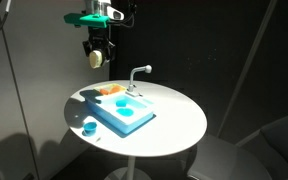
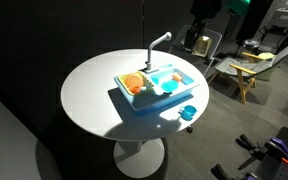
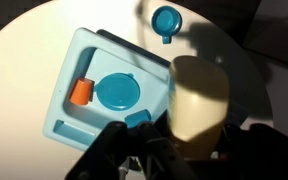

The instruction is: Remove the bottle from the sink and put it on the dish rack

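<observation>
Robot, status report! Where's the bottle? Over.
Claw shut on bottle, high over the table. Bottle out of sink, not on dish rack yet. Nothing seen in the way.

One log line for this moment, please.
gripper: shut on bottle | bottle: held high above table, clear of sink | dish rack: bottle not yet placed
</observation>
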You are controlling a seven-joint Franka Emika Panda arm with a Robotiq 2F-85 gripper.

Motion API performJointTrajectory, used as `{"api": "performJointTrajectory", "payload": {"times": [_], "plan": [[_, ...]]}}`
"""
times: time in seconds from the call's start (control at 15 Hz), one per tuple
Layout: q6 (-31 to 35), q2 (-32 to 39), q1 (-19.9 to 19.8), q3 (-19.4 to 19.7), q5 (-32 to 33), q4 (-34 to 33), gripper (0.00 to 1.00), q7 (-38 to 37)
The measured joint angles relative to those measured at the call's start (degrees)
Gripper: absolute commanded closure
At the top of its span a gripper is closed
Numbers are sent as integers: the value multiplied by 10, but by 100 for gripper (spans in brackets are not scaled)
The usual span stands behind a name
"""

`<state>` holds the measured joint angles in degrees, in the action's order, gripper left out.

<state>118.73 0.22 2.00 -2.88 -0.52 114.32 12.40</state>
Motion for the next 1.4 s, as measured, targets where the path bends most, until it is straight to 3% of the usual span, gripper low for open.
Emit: {"api": "performJointTrajectory", "payload": {"times": [0.73, 1.4], "plan": [[1, -11, 16, -8, 0, -1, 95, -1], [5, 54, 18, -12, 7, -51, 95, 8]]}}
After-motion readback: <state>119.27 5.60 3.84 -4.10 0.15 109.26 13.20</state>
